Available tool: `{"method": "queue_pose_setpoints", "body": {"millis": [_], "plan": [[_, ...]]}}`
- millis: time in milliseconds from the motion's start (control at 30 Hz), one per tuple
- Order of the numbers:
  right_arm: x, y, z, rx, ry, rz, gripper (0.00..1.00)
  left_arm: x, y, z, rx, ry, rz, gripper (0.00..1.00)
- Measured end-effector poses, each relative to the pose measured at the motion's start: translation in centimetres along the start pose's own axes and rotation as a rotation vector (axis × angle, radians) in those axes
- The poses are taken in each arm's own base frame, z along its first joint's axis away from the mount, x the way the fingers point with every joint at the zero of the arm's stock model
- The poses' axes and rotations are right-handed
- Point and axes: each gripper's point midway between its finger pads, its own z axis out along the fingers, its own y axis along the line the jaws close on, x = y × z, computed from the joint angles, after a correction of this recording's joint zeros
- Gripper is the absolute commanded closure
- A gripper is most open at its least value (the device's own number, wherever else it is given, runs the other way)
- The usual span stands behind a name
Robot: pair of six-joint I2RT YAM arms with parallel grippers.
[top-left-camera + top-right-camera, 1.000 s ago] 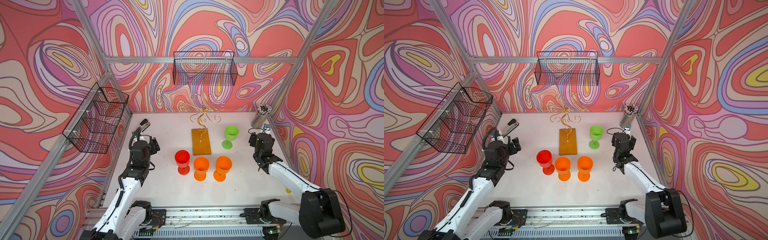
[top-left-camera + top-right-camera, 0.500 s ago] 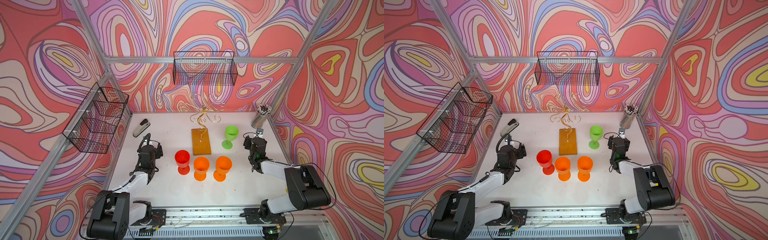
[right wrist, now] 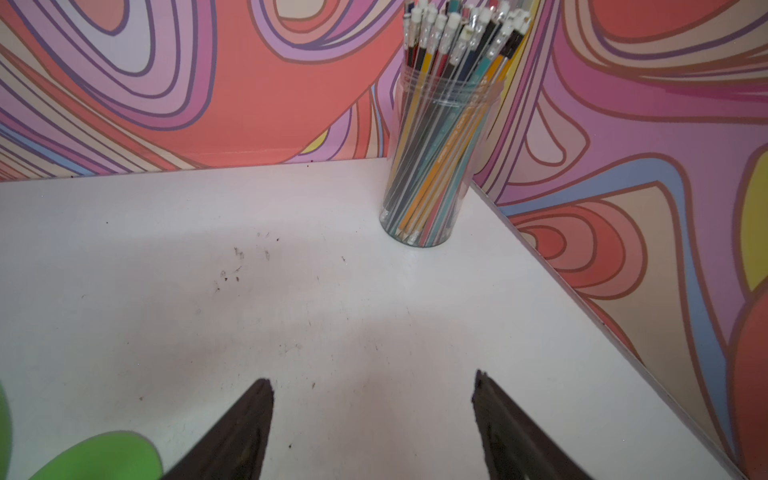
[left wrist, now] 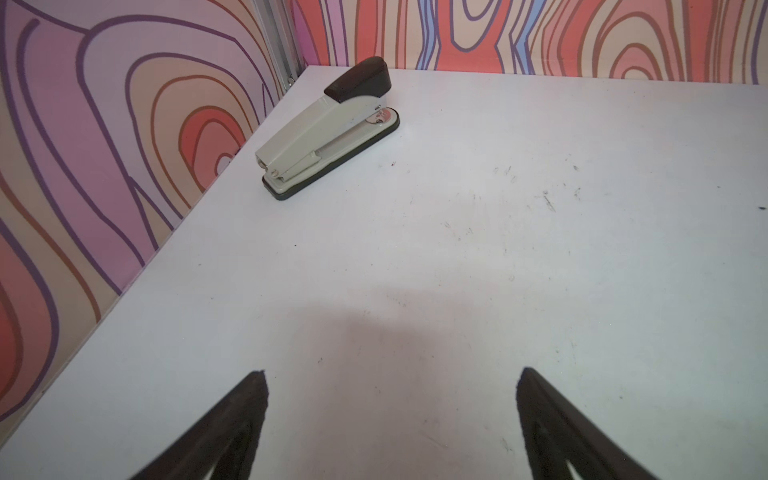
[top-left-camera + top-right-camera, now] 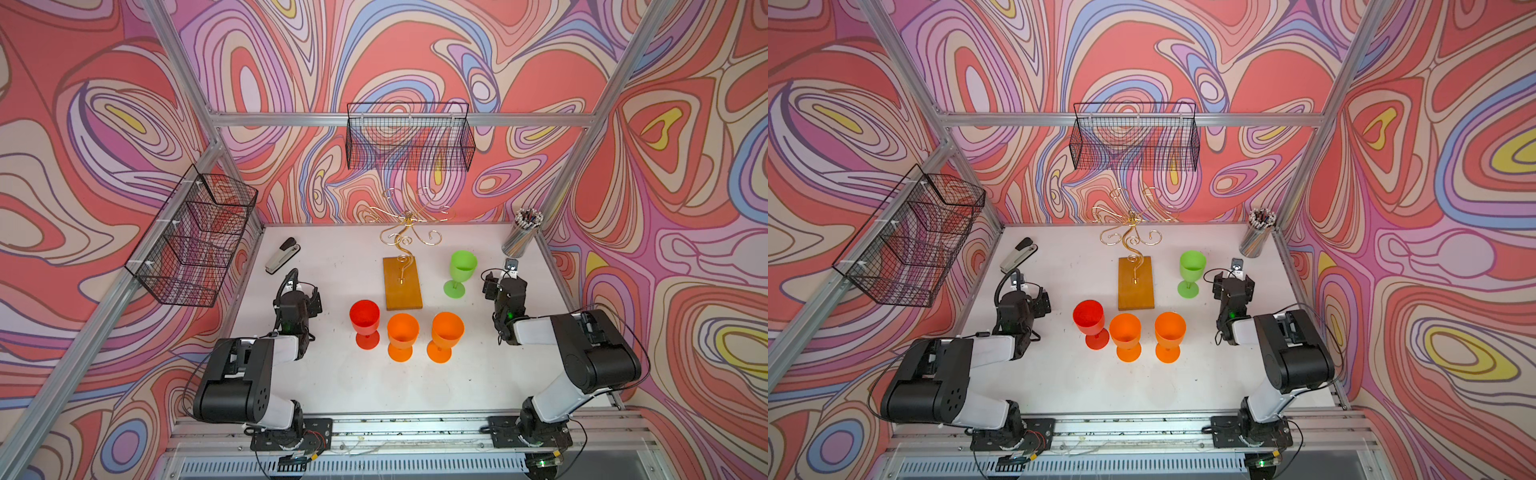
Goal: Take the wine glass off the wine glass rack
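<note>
- Nearest you, both arms now sit folded back, elbows above the front edge of the white table [image 5: 353, 386]. A second ago they stretched out longer and higher.
- Your left gripper [image 4: 390, 376] hangs low over bare, scuffed tabletop. Its dark tapered fingers are spread wide with nothing between them.
- Your right gripper [image 3: 374, 378] is the same: jaws wide apart, holding nothing, low over the table.
- Between the arms, three smooth plastic goblets stand upright in a close row: the red wine glass [image 5: 364, 318], the left orange wine glass [image 5: 402, 332] and the right orange wine glass [image 5: 447, 330]. They stand where they stood a second ago.
- Just behind that row sits the wine glass rack [image 5: 402, 284]. It has a rectangular amber wooden base, a wavy gold wire stem and curled spiral arms.
- The green wine glass [image 5: 462, 268] stands upright on the table between the rack and your right gripper, apart from both.
- Farther back on the left lies a grey stapler [image 5: 282, 254] with a black cap, now clear of the arm that overlapped it earlier.
- In the far right corner, a clear round jar [image 3: 432, 166] is packed with pencils [image 3: 457, 25], eraser ends up.
- On the walls hang two black wire mesh baskets: a side basket [image 5: 195, 241] with compartments and a long back basket [image 5: 409, 141].
</note>
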Motion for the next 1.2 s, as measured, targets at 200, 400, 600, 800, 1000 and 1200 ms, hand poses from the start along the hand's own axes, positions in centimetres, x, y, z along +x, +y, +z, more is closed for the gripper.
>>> {"method": "queue_pose_setpoints", "body": {"millis": [200,400,600,800,1000,1200], "plan": [[0.6,-0.6,-0.5,-0.003,-0.018,0.014,0.18,-0.5,-0.6,0.4,0.030,-0.033,-0.008,0.04],[0.4,-1.3,-0.2,-0.006,-0.022,0.041,0.18,-0.8,-0.8,0.3,0.041,-0.058,-0.015,0.00],[0.3,-1.1,-0.1,-0.021,-0.024,0.050,0.02,-0.9,-0.8,0.3,0.043,-0.067,-0.017,0.00],[0.0,-1.1,-0.3,-0.027,-0.044,0.057,0.02,-1.0,-0.8,0.3,0.044,-0.071,-0.018,0.00],[2.2,-0.1,-1.6,-0.079,-0.056,0.014,0.02,-1.0,-0.9,0.3,0.047,-0.072,-0.018,0.00],[1.4,0.4,-1.6,-0.097,-0.089,0.006,0.02,-0.9,-0.9,0.2,0.047,-0.072,-0.018,0.00]]}}
